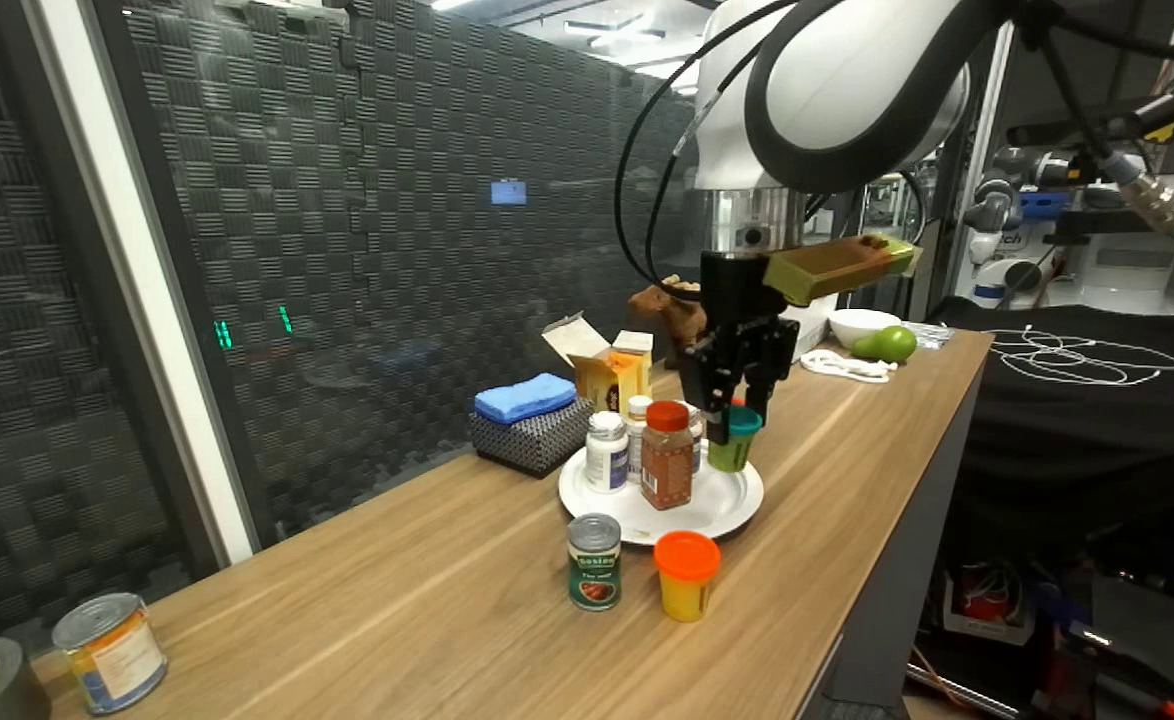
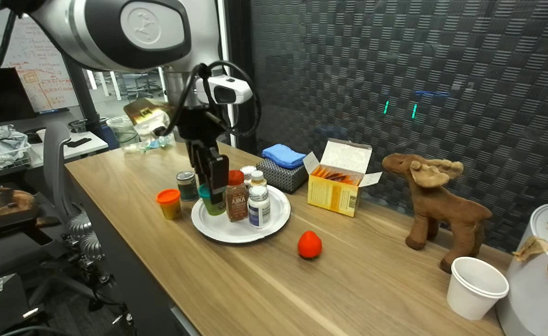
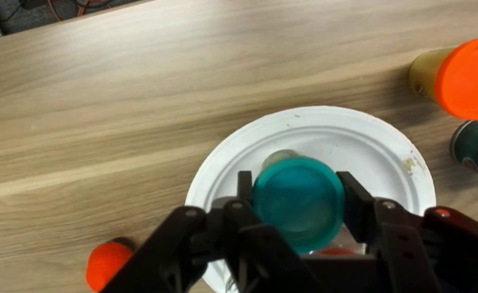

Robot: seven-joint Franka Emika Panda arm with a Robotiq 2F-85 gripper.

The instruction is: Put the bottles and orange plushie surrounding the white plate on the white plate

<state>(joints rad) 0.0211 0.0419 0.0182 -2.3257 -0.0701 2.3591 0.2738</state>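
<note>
In an exterior view, the gripper holds the teal-lidded tub about upright at the white plate, inside the rim facing the open long edge of the wooden surface; whether its base touches the plate is hard to tell. The loading looks a bit past half: the red-orange bottle and three white bottles stand on the plate. The green-labelled can and the orange-lidded tub are yet to go, both on the surface just outside the rim, the orange-lidded tub nearer the open edge. Toward the edge by the dark wall, a patterned box with a blue cloth and a yellow box sit near the plate.

In an exterior view, the orange plushie rests alone on the surface, apart from the rim, so it is left to do as well. A brown plush animal stands by the wall-side edge, out of the plushie's path. The red-orange bottle, just beside the held tub, could be nudged on release.

In the wrist view, the gripper is narrowed around the teal lid, which fills the gap. Bare plate shows toward the green-labelled can, likely room for the rest.
</note>
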